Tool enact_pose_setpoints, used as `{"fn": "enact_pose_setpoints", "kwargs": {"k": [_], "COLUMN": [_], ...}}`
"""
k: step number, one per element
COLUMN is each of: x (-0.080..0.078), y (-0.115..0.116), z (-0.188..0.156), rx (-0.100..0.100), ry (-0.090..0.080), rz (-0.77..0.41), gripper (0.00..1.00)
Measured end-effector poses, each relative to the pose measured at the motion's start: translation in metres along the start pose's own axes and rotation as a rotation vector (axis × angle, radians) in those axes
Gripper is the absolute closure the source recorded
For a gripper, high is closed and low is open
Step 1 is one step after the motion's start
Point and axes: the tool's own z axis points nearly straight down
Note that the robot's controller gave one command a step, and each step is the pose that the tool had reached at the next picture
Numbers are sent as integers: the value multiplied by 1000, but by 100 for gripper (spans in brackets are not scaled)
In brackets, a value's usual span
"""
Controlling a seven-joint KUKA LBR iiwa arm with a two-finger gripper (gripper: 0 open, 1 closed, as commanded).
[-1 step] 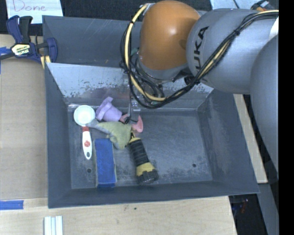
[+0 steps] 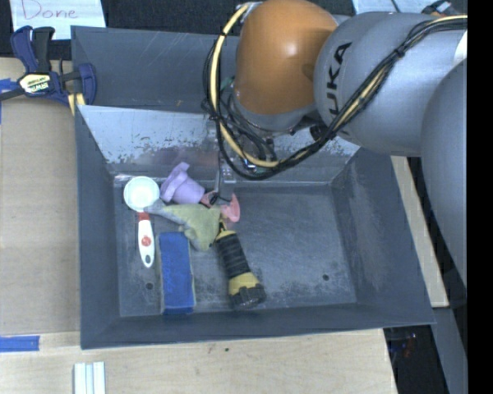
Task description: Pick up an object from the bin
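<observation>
Orange cover (image 2: 283, 52): a rounded dome on the wrist, uppermost in the camera view, with yellow and black cables looped about it.
Arm (image 2: 394, 80): grey, coming in from the right; black letters on it read "UKA", the start of the word hidden behind the dome.
Paper note (image 2: 53, 8): outside the bin's far left corner, handwritten "Done".
Gripper (image 2: 223, 194): low in the bin (image 2: 312, 245), near the back wall; how far open it is cannot be told.
Pink piece (image 2: 231, 210): small, directly at the gripper's tip; whether they touch is unclear.
Neighbours: purple toy (image 2: 181, 185) just left of the gripper, olive-green soft thing (image 2: 193, 220) below it, black cylinder with a yellow band (image 2: 237, 271) nearer the front.
Left side: white round scoop (image 2: 141, 194), blue block (image 2: 176, 273).
</observation>
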Motion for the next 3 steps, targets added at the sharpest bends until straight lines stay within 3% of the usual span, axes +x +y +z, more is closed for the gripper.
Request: {"fn": "enact_pose_setpoints", "kwargs": {"k": [1, 2, 3], "x": [23, 29, 39], "y": [3, 13, -1], "z": [125, 75, 95], "rx": [-3, -3, -3], "ry": [-6, -12, -10], "rz": [201, 203, 339], "gripper": [0, 0, 0]}}
